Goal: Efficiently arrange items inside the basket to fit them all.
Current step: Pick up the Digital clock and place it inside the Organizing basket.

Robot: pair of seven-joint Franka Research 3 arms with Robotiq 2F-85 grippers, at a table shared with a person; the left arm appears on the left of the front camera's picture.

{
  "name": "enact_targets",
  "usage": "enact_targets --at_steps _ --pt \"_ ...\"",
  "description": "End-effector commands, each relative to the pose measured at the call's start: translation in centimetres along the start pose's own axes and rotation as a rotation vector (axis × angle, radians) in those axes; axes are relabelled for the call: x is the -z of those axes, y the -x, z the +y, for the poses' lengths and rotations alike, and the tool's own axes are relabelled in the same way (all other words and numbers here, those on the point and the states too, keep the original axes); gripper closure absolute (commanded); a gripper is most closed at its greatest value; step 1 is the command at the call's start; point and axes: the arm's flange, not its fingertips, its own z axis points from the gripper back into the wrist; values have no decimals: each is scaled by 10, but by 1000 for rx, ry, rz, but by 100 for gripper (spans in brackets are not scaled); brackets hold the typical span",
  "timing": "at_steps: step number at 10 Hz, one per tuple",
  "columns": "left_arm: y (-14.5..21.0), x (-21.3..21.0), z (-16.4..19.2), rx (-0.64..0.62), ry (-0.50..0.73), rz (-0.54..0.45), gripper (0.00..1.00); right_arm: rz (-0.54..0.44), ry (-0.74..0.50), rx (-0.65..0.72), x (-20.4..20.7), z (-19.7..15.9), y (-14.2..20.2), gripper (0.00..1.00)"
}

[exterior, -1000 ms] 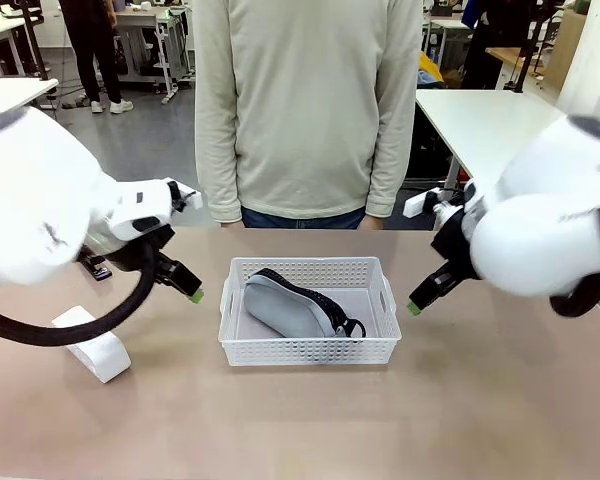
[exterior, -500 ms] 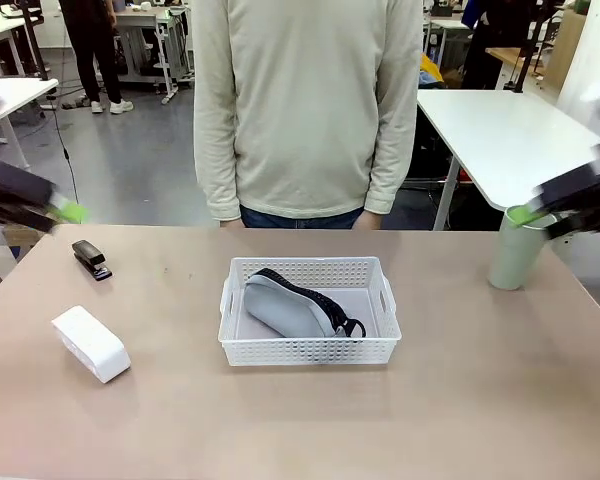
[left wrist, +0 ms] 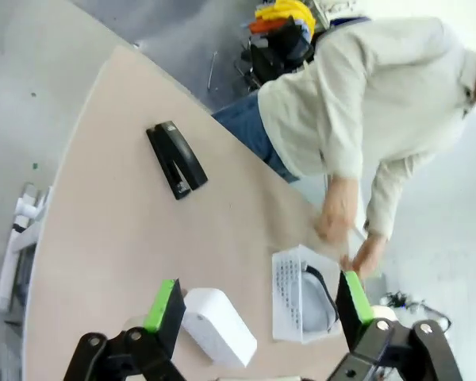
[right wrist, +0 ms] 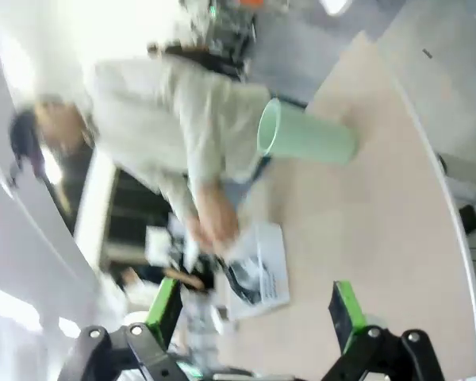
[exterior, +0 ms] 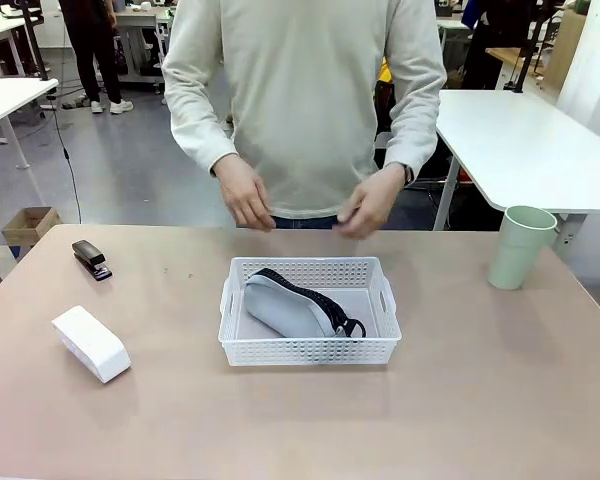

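- Centrally on the table point(exterior: 300, 430) sat the basket point(exterior: 310, 352), long side toward the robot
- grey zip pouch point(exterior: 285, 310) lay inside the basket, slanted, its left end propped against the left wall, black zipper up and running to the right, metal ring at the right end near the front wall
- small black stapler point(exterior: 91, 259) lay flat at the far left of the table, well apart from the basket
- white rounded block point(exterior: 90, 343) lay on the table left of the basket, nearer the robot than the stapler, touching neither
- pale green cup point(exterior: 521, 246) stood upright at the far right of the table, mouth up, well apart from the basket
- person stood at the far side, one hand point(exterior: 245, 193) and the other hand point(exterior: 368, 205) raised over the far edge of the table, both empty, not touching the basket
- left gripper point(left wrist: 259, 300) was high over the table's left part, jaws spread wide, nothing between the green pads
- right gripper point(right wrist: 255, 308) was high over the table's right part, jaws spread wide, pinching nothing; that view was blurred
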Motion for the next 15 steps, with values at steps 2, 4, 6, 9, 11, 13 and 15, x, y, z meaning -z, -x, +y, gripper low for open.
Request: enact_targets --at_steps 2,4,6,9,11,13,15 --pt "1 -2 -19 57 -11 37 0 106 64 -132 27 37 3 0" --pt "1 -2 -19 57 -11 37 0 106 64 -132 27 37 3 0" --pt "1 -2 -19 57 -11 37 0 106 64 -132 27 37 3 0" --pt "3 -3 -23 36 -33 45 0 106 64 -132 27 37 3 0" --pt "19 14 -65 166 -200 120 0 106 64 -132 27 37 3 0" --pt "36 47 -121 413 -393 220 0 106 64 -132 27 37 3 0" --pt "62 89 -164 656 -596 290 0 106 64 -132 27 37 3 0"
